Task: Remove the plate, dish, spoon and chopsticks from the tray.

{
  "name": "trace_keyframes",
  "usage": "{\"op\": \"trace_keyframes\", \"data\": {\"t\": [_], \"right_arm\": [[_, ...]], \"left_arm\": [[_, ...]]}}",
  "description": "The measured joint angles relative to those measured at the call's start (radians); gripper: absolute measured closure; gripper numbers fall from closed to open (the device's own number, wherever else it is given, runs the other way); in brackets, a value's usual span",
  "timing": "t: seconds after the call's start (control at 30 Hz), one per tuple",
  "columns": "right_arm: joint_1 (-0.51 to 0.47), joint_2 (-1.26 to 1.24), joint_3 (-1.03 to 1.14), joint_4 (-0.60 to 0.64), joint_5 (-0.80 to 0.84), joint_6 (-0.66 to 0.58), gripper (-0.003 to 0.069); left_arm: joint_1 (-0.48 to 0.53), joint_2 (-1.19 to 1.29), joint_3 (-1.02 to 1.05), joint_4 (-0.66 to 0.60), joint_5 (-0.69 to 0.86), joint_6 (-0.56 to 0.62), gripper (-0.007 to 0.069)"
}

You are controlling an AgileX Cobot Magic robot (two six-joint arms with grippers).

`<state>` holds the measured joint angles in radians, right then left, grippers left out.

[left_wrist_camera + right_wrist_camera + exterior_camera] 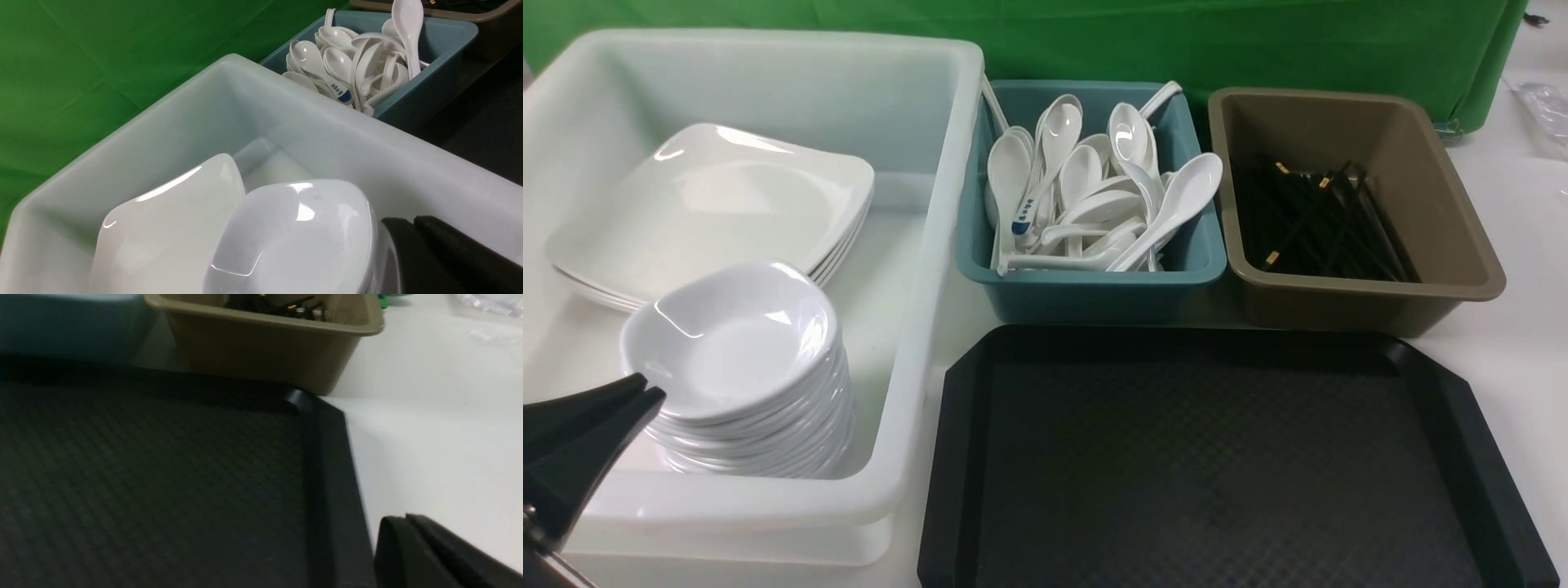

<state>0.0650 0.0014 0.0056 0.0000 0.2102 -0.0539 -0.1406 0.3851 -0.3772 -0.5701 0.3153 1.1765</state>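
On the white bench (1523, 343) we see the large black diamond-textured plastic tray (1217, 457) bare to its raised rim. Our left gripper (645, 390), clenched and holding nothing, hovers by stacked small white dishes (739, 367) inside the white tub (915, 327); the right gripper (406, 518) is clenched beside the tray's edge.

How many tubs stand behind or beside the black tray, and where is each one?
3. The white tub is left of the tray, holding plates and dishes; the teal tub of spoons is behind its left part; the brown tub of chopsticks is behind its right part.
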Motion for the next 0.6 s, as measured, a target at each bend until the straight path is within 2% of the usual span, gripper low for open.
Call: {"op": "trace_keyframes", "data": {"t": [0.6], "right_arm": [[0.0, 0.0, 0.0, 0.039, 0.0, 0.016, 0.0578]], "left_arm": [[0.0, 0.0, 0.0, 0.0, 0.0, 0.0, 0.061]]}}
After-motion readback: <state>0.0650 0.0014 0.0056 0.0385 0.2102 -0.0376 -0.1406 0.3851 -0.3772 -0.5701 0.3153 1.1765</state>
